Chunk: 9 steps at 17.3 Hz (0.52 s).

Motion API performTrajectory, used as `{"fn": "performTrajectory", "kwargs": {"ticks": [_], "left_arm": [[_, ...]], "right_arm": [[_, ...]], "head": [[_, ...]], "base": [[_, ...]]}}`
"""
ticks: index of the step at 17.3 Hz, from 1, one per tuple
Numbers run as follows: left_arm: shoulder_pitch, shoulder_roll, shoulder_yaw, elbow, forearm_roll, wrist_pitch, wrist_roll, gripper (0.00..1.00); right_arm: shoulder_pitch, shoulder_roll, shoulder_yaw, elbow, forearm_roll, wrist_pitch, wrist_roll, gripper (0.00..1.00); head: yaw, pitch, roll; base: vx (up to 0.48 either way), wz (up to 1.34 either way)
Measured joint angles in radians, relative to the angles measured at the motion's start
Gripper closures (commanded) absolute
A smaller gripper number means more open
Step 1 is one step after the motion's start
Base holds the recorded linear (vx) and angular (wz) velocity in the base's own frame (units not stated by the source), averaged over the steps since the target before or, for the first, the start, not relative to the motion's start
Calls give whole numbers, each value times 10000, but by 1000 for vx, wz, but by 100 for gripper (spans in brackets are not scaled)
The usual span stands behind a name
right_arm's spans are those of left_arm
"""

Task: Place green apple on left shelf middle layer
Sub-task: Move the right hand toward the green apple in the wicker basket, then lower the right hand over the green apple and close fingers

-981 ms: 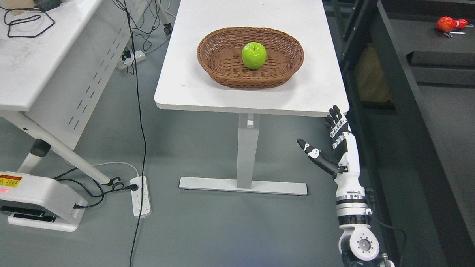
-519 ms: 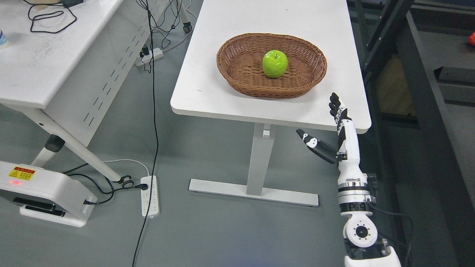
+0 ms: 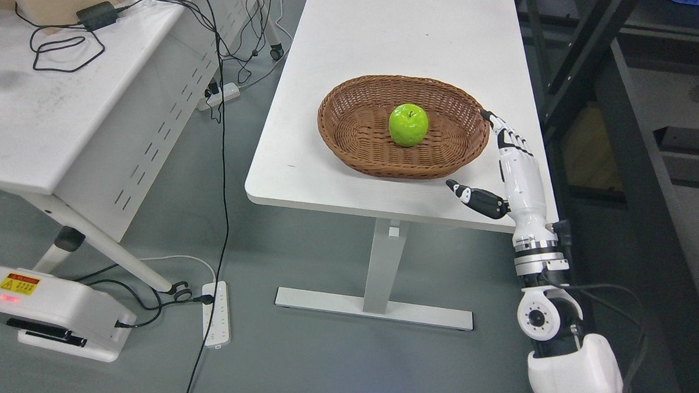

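Hand (image 3: 502, 156) of right arm now up over bench (image 3: 379, 38) edge, fingertips beside basket (image 3: 347, 138) rim, spread, holding nothing. Apple (image 3: 408, 124) untouched; grasp comes next.

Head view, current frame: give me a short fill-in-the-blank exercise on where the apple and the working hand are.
1. The green apple lies inside the wicker ____.
2. The basket stands on the ____ table.
3. The right hand holds nothing, its fingers ____.
4. The right hand's fingertips are by the basket's ____ rim as the picture shows it.

Missing words: basket; white; open; right
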<state>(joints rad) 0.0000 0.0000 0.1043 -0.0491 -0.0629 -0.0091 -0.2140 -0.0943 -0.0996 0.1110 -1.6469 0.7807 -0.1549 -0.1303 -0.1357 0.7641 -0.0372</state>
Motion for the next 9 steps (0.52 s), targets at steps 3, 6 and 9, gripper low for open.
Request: {"fn": "performTrajectory", "kwargs": {"ticks": [3, 6, 9], "left_arm": [[0, 0, 0, 0, 0, 0, 0, 0], [0, 0, 0, 0, 0, 1, 0, 0], [0, 0, 0, 0, 0, 7, 0, 0]], "right_arm": [[-236, -2, 181, 26, 319, 136, 376, 1], [-408, 91, 434, 122, 466, 175, 649, 1], [-597, 319, 822, 315, 542, 185, 941, 1]], "head": [[0, 0, 0], [0, 0, 0], [0, 0, 0]], "base": [[198, -106], [173, -65], [126, -19]]}}
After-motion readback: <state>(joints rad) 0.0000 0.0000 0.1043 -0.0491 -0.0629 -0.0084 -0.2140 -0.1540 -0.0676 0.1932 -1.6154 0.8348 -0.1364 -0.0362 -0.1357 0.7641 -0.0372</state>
